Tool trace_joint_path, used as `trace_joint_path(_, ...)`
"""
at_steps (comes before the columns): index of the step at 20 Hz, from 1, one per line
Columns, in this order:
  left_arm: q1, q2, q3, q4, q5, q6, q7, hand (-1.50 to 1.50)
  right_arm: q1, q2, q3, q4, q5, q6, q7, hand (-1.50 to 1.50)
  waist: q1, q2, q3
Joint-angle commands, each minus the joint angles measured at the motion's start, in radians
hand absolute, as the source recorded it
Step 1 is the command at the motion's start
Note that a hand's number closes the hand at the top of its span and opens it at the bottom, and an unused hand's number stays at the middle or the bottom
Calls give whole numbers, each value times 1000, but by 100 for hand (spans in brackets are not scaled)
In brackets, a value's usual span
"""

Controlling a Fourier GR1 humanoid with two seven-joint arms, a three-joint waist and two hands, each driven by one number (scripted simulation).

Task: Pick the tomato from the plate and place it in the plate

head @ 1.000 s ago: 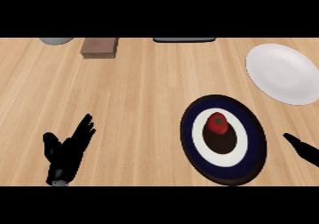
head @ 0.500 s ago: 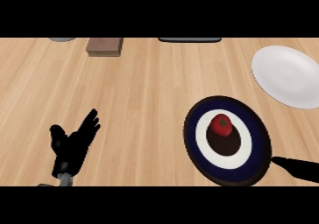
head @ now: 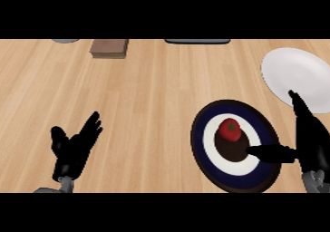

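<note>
A red tomato [head: 230, 129] sits near the middle of a dark blue plate with a white ring [head: 205, 149] at the lower right. A plain white plate [head: 300, 80] lies beyond it at the right edge. My right hand [head: 313, 140] stands open just right of the blue plate, fingers pointing up past the white plate's near rim, thumb [head: 269, 152] stretched left over the blue plate below the tomato, not touching it. My left hand [head: 72, 147] rests open at the lower left, fingers up.
A brown block [head: 109, 47] stands at the counter's far edge, left of centre. A grey round object [head: 65, 40] shows at the far left and a dark flat item [head: 197, 41] at the far middle.
My right hand has come up from the lower right edge to beside the blue plate, with its thumb now over the plate. The view shifted slightly; the left hand stays at rest.
</note>
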Motion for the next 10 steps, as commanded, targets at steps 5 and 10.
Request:
trace_joint_path(5,5,-78,-22,48,-65,31,-41,0,-56,204,36,131,69,61,67,-150,-10,-1,1)
trace_joint_path(10,-23,-73,20,82,-66,-13,-37,0,-60,310,62,129,165,99,101,-150,-14,-2,1)
